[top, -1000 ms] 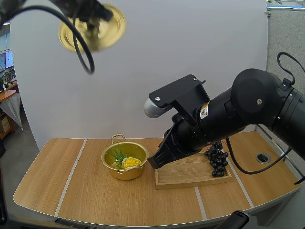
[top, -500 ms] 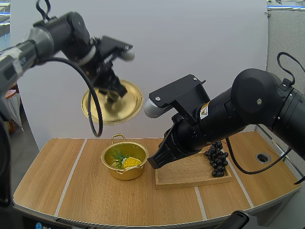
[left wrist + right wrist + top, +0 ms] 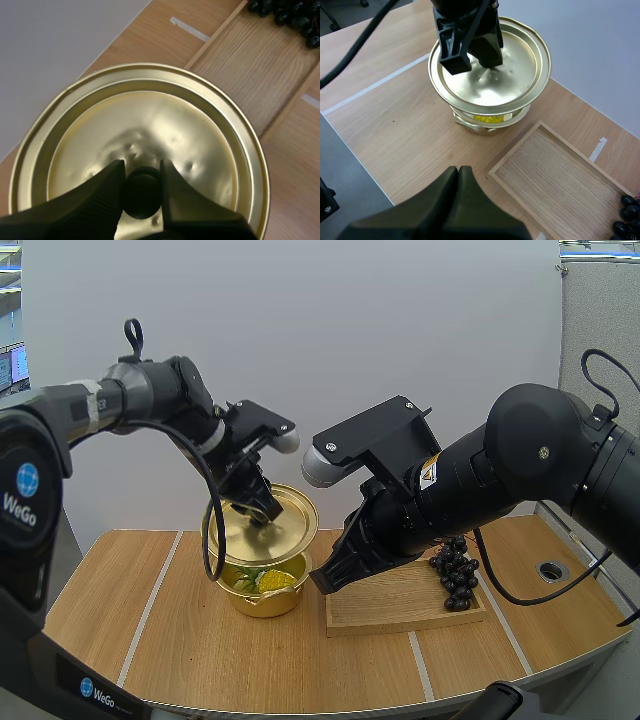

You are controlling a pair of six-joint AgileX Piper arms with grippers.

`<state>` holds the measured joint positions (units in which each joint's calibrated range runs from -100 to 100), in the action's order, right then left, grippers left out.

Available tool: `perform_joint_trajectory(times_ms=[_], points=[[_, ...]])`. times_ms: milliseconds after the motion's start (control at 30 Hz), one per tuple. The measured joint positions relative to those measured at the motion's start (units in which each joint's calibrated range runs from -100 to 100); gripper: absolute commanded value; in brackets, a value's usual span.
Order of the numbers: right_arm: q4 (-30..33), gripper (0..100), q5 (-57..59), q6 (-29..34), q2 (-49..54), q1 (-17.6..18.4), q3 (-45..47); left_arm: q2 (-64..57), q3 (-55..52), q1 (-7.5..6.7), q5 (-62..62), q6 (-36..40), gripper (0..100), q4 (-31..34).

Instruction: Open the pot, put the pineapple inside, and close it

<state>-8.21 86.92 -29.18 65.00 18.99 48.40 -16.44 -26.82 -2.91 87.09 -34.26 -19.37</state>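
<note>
My left gripper is shut on the black knob of the gold lid, holding it tilted just above the gold pot. The pineapple lies inside the pot, yellow body and green leaves showing under the lid's edge. From the right wrist, the lid covers most of the pot, with a sliver of pineapple below it. My right gripper is shut and holds nothing; it hangs beside the pot's right, over the near-left corner of the wooden tray.
A bunch of dark grapes lies on the tray's right end. White tape lines cross the wooden table. A round grommet hole sits at the far right.
My left arm has swung the lid down from high at the upper left to just over the pot. The right arm has stayed where it was.
</note>
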Motion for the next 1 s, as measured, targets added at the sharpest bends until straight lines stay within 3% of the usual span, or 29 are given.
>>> perform_joint_trajectory(times_ms=[567, 1000], points=[[0.0, 0, 0.0, 0.0, 0.0, 0.0, 0.0, 12.8, -2.3, 0.0, -19.0, -5.1, 0, -2.0], [0.0, 0, 0.0, 0.0, 0.0, 0.0, 0.0, 17.0, -2.3, 0.0, -19.4, -5.6, 0, -1.5]])
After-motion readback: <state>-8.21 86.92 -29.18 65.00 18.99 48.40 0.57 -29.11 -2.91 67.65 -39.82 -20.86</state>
